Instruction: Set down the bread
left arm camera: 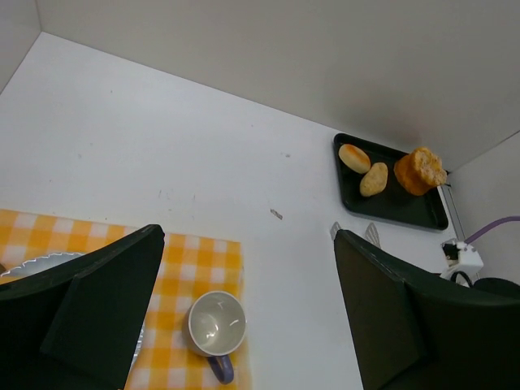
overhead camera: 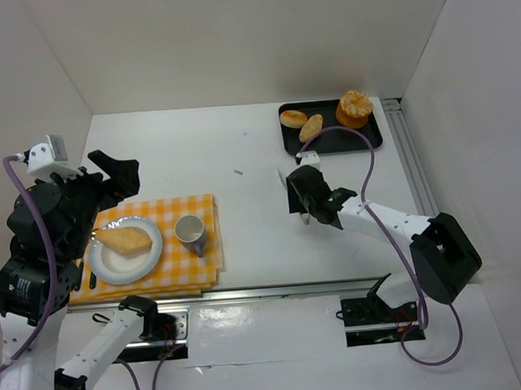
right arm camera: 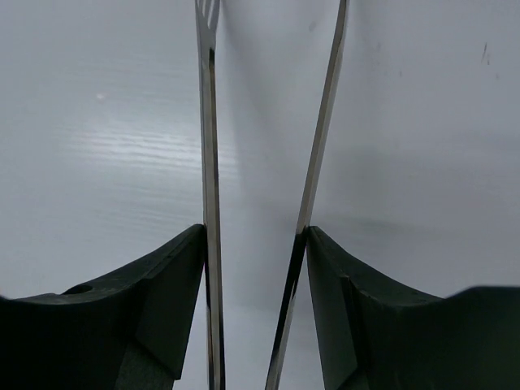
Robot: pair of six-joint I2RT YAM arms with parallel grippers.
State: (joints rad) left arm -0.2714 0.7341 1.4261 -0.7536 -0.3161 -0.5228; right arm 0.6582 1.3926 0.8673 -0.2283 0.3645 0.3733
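The left fingers (left arm camera: 106,309) are spread wide apart and nothing is gripped between them. Through their gap a grey cup (left arm camera: 217,323) is seen from above, standing upright on a yellow-checked cloth (left arm camera: 195,260).

The right fingers (right arm camera: 162,284) are closed against the outer sides of a pair of metal tongs (right arm camera: 210,162). The two thin arms of the tongs are held slightly apart and point away over the white table (overhead camera: 244,213). From above, these fingers are seen near the middle of the table, between the cloth and a black tray (overhead camera: 328,142).

The bread (overhead camera: 125,240), a golden wedge, lies on a white plate (overhead camera: 102,263). The plate is set on the left part of the cloth, just beside the cup and close to the left arm.

The tray sits at the far right of the table, well apart from the plate. On it are a round bun (overhead camera: 292,118), an oval roll (overhead camera: 310,128) just beside the bun, and a taller orange cake-like piece (overhead camera: 354,109) at the tray's right end.
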